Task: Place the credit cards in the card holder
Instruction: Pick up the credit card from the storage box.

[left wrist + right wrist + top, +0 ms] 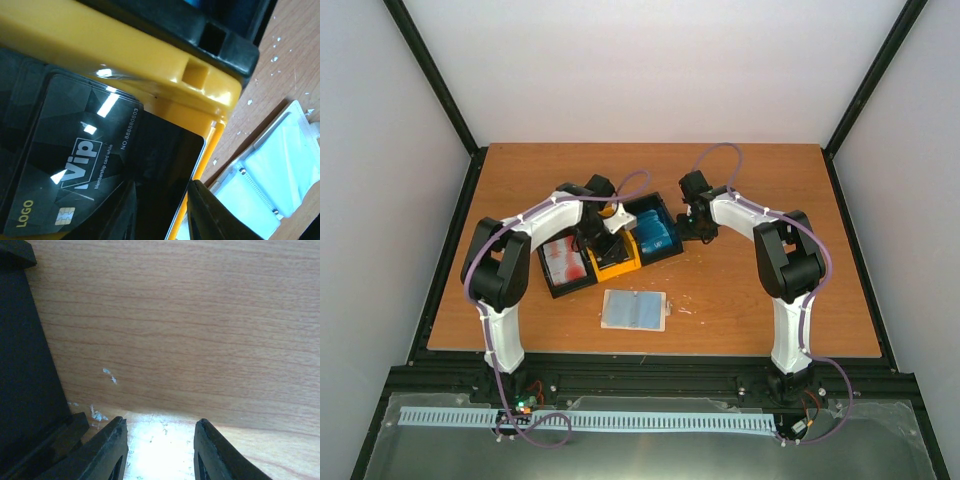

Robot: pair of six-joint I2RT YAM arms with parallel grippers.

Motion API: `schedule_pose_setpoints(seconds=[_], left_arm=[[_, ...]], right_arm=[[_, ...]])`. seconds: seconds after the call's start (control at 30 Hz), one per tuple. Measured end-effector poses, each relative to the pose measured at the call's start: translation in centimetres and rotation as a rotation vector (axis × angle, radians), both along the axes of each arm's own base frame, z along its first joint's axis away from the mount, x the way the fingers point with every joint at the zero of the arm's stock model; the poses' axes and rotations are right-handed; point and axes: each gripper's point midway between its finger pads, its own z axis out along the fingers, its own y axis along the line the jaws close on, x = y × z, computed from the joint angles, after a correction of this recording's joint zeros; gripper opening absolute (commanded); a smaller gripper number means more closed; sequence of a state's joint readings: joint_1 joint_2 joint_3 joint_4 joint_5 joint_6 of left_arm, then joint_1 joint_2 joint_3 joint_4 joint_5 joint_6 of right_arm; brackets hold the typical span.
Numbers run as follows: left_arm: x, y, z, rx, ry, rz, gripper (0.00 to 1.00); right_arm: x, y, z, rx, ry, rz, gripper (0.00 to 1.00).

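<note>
In the top view, a three-part tray [556,287] is seen mid-counter [750,310]. Red-and-white cards [565,260] are held in its 9 o'clock part and blue cards [655,236] in its 3 o'clock part. The card holder [634,310] is laid open and flat on the counter at 6 o'clock from the tray, apart from it. The left end effector [603,232] is held over the yellow middle part. The right end effector [695,225] is placed just beside the tray's 3 o'clock end.

In the left wrist view, a black card [100,165] is seen lying in the yellow part. One dark finger [215,215] is seen at 6 o'clock, at the card's edge. The card is not gripped. The open card holder is shown at 4 o'clock.

In the right wrist view, the right end effector's jaws are part open over bare wood, with nothing held between them. The tray's black wall is seen at 9 o'clock.
</note>
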State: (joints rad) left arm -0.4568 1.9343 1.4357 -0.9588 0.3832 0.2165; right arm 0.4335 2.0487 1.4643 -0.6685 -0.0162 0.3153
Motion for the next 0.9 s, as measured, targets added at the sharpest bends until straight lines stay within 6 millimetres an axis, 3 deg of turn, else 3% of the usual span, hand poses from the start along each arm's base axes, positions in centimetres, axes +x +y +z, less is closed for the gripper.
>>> schedule_pose_setpoints(seconds=[0.23, 0.43, 0.67, 0.8, 0.9], left_arm=[[0.8, 0.3, 0.3, 0.020, -0.046, 0.000, 0.15], [1.3, 0.6, 0.6, 0.039, -0.078, 0.005, 0.20], [1.5, 0.6, 0.3, 0.040, -0.092, 0.005, 0.19], [1.5, 0.6, 0.1, 0.039, -0.097, 0.002, 0.12], [1.6, 0.5, 0.0, 0.035, -0.104, -0.003, 0.01]], right_arm=[[0.0, 0.0, 0.0, 0.001, 0.001, 0.000, 0.38], [0.0, 0.0, 0.0, 0.002, 0.001, 0.000, 0.38], [0.0, 0.1, 0.0, 0.008, 0.004, -0.004, 0.39], [-0.2, 0.0, 0.0, 0.012, 0.000, -0.013, 0.39], [-0.2, -0.2, 0.8, 0.013, -0.019, -0.020, 0.40]])
